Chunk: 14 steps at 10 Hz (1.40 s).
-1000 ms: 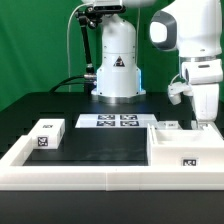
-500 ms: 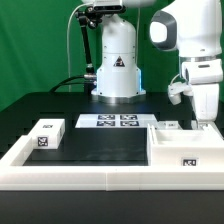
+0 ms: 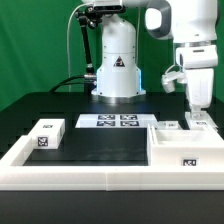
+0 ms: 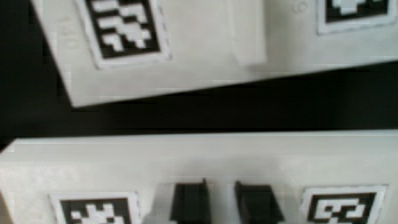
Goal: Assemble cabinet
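The cabinet's large white shell [image 3: 185, 150] stands at the exterior view's right, with one tag on its front. Behind it are two small white drawer blocks [image 3: 168, 125] [image 3: 201, 120]. Another tagged drawer block [image 3: 45, 133] rests at the left. My gripper [image 3: 197, 108] hangs shut behind the shell, holding one of the blocks. In the wrist view the two dark fingers [image 4: 191, 203] stand close together, and the gripper [image 4: 221, 205] sits over a white tagged part [image 4: 107, 165]. Two more tagged white pieces [image 4: 151, 60] [image 4: 338, 30] lie beyond a strip of black table.
The marker board [image 3: 118, 121] lies flat at the table's back centre, in front of the robot base [image 3: 117, 65]. A long low white border rail [image 3: 90, 175] runs along the front and up the left side. Black tabletop [image 3: 105, 145] lies between them.
The arm has risen and shifted toward the exterior view's left, lifting one of the small blocks behind the shell. No other part has moved.
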Each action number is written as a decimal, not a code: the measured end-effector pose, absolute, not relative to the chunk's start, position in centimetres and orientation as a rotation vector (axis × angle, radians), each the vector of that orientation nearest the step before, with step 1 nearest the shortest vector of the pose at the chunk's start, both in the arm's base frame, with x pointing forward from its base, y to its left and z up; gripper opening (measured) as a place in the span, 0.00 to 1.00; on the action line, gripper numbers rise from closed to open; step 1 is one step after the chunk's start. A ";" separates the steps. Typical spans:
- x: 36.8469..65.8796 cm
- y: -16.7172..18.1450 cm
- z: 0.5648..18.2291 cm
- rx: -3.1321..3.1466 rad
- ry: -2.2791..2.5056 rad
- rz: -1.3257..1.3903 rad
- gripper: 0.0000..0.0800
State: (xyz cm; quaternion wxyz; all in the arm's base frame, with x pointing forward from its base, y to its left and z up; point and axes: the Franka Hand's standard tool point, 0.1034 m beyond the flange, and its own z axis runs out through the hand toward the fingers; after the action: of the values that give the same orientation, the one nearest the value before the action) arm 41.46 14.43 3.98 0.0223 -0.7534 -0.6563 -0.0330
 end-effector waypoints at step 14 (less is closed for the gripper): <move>44.6 11.3 5.4 -2.381 -2.000 -0.059 0.09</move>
State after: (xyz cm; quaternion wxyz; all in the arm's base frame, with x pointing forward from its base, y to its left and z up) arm 44.64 11.28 5.44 0.0156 -0.7655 -0.6430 -0.0189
